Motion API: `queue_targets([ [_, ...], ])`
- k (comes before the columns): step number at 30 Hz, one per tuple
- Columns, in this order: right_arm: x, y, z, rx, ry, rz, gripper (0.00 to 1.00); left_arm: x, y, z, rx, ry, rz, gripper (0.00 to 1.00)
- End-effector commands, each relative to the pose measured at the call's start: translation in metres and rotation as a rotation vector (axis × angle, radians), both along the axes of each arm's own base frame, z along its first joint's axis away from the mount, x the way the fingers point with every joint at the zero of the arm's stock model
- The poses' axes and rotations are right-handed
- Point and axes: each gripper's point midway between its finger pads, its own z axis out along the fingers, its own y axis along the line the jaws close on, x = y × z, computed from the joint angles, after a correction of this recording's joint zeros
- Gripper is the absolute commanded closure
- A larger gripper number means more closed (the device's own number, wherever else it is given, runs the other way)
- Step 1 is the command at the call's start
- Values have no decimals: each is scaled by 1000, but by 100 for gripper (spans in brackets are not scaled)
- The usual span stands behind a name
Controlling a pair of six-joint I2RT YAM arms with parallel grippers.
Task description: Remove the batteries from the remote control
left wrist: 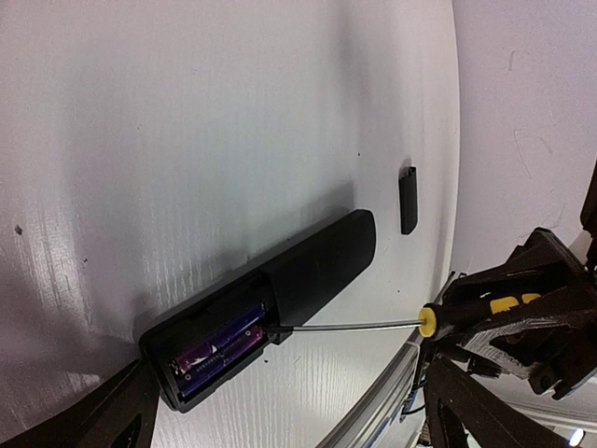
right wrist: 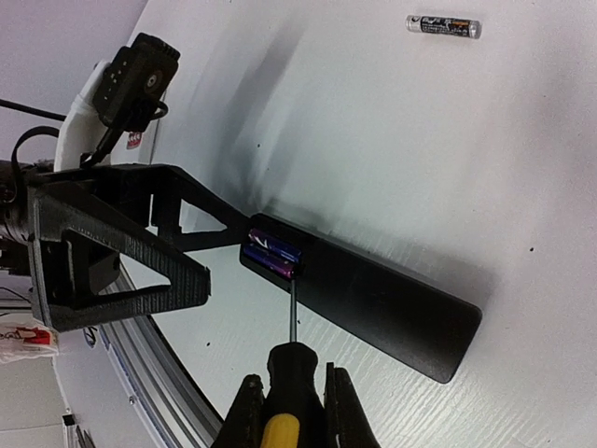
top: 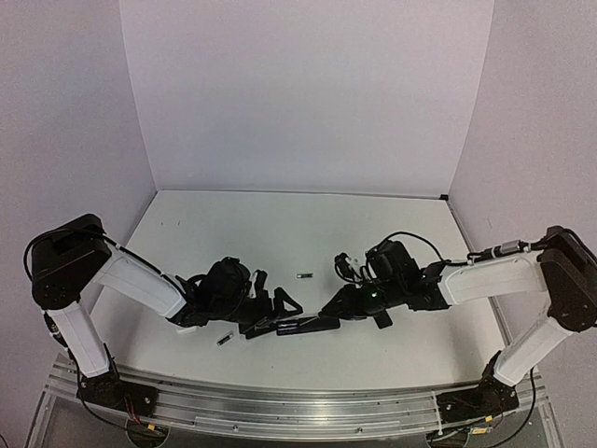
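while the right gripper (right wrist: 292, 390) grips the screwdriver (right wrist: 291, 359), batteries (right wrist: 272, 257) sit half-hidden (left gripper (right wrist: 224, 259) released).

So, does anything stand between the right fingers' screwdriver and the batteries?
Nothing visible does. The remote control is open, the cover lies apart, and the tip of the screwdriver sits at the batteries.

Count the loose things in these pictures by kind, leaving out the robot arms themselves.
Remote: 1
Batteries: 4 (two inside it, two loose)
Screwdriver: 1
Cover: 1
Total: 7
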Motion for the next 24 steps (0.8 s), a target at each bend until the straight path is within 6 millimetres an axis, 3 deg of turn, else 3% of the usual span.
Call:
queue_targets([
  [1, -24, 26, -8, 142, 58, 74, 100, -24, -2, -35, 61, 96, -47, 1],
  [8, -30, 34, 19, 299, 17, 104, 100, -25, 0, -39, 69, 101, -42, 1],
  [15, -9, 41, 29, 339, -47, 29, 100, -30, -5, -37, 62, 106, -53, 1],
  [24, 7, 46, 69, 503, -152, -35, 100, -33, -4, -38, 69, 114, -58, 1],
])
